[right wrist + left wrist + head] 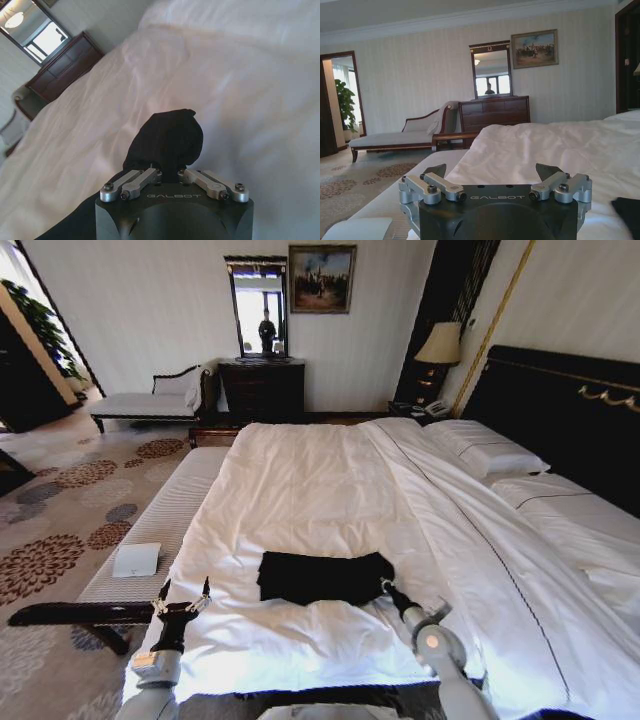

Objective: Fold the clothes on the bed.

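The clothes are one black T-shirt (322,577), lying as a flat folded rectangle near the foot of the bed (310,480), on the white duvet. My right gripper (386,586) is at the shirt's right edge, shut on a bunched fold of the black cloth (167,137); in the right wrist view the right gripper (170,173) has its fingers drawn together on it. My left gripper (184,592) is open, to the left of the shirt at the bed's left edge and apart from it. In the left wrist view the left gripper (492,172) holds nothing, and a corner of the shirt (627,215) lies off to one side.
A pale striped bench (160,530) runs along the bed's left side with a white flat object (136,559) on it. White pillows (485,452) and the dark headboard (560,405) are at the right. A dark dresser (262,390), a chaise (150,403) and a lamp (440,344) stand by the far wall.
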